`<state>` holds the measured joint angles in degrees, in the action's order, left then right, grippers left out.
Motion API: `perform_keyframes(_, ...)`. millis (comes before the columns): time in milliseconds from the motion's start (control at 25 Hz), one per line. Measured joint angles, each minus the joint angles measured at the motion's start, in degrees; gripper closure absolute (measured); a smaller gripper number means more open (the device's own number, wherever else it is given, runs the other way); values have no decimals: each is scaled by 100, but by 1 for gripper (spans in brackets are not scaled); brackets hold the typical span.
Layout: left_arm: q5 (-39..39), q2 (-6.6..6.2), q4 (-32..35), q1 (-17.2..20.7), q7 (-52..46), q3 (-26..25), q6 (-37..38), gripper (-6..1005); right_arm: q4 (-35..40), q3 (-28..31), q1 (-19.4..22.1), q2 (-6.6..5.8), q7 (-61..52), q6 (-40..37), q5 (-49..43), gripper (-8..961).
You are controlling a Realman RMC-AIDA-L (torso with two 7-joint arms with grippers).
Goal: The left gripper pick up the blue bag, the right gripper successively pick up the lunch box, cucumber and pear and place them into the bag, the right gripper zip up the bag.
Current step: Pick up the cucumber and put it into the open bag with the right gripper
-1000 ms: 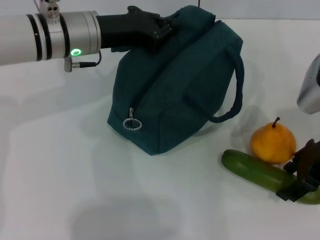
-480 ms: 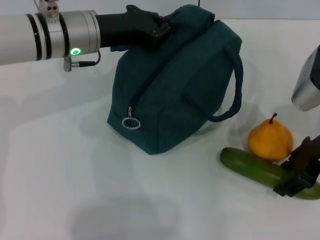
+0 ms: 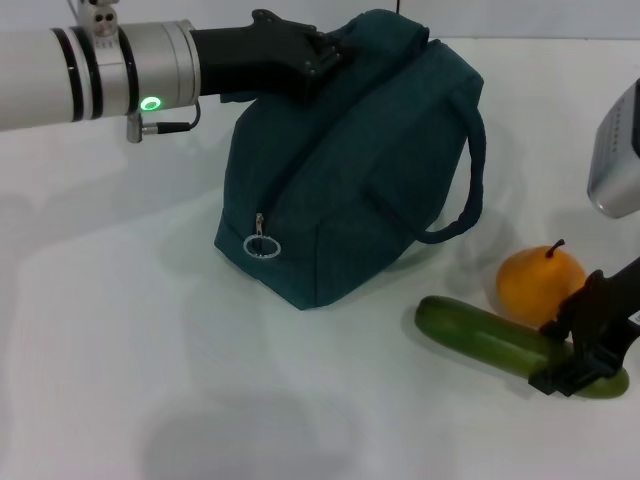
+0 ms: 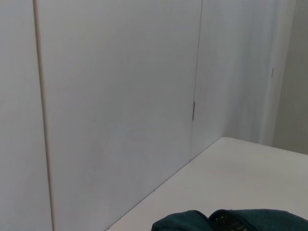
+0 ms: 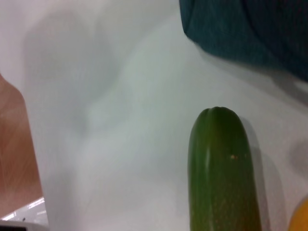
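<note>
Bag (image 3: 360, 170): matt woven cloth, teal, w/ shiny metal ring pull (image 3: 264, 247). Cucumber (image 3: 480, 338): smooth, slight gloss, fine pale specks. Pear (image 3: 540, 283): smooth, satin skin. Table (image 3: 150, 350): smooth matt white. Left gripper (image 3: 325, 55): matt black plastic; arm (image 3: 100, 75) w/ brushed silver metal.

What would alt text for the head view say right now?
The left tool grips the top of the blue bag on the white table. The right tool sits at the cucumber, beside the pear.
</note>
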<state>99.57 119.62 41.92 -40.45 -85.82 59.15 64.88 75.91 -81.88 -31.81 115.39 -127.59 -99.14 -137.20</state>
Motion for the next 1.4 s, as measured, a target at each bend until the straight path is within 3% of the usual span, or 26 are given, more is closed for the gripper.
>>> perform_keyframes(240,0,0,0,18,2,-26,-45,951,138,341,69,-1,326,-127,387,329)
perform_keyframes(440,1,-5,0,12,3,-36,-56,951,170,1338,235,-4,1055,-676,1224,323)
perform_keyframes(880,-21,-4,0,2,71,-35,-196,951,-46,2822,700,-15,2375,-1223,2581,310)
perform_keyframes(1160,-181,-1,116,-1,34,1,-129,952,-914,3792,1000,-38,3910,-1489,4200,301)
perform_keyframes(1400,-310,-2,184,-2,23,1,108,952,-2025,3877,942,-28,4717,-873,4958,294)
